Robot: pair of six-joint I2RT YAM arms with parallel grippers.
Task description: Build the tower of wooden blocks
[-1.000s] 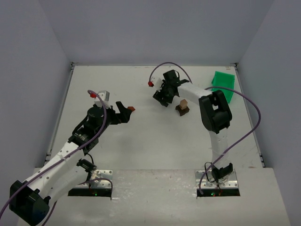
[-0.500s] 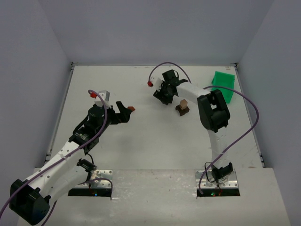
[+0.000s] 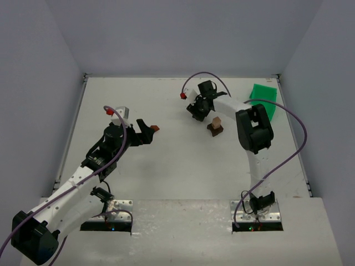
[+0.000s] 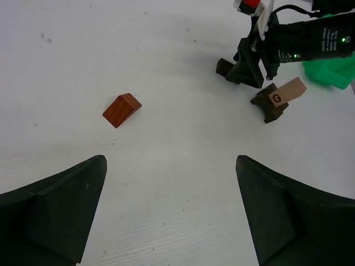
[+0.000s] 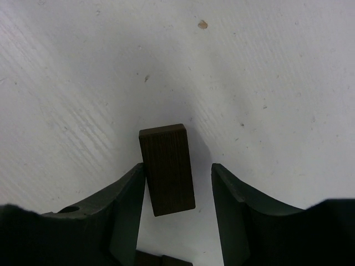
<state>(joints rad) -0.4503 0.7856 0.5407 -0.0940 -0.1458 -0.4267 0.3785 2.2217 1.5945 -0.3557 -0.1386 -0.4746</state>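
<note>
A dark brown block lies flat on the table between the fingers of my right gripper. The left finger touches it and a gap remains at the right finger, so the gripper is open. From above, the right gripper points down just left of the small tower: a tan block marked G resting tilted on a dark brown base. A reddish-brown wedge block lies alone on the table ahead of my left gripper, which is wide open and holds nothing.
A green plastic bin stands at the back right, behind the tower. The white table ends at walls on the left, back and right. The right arm's purple cable loops above its wrist.
The right gripper's jaws have narrowed around the dark brown block, and its wrist has shifted slightly right. The left arm and the tower have not moved.
</note>
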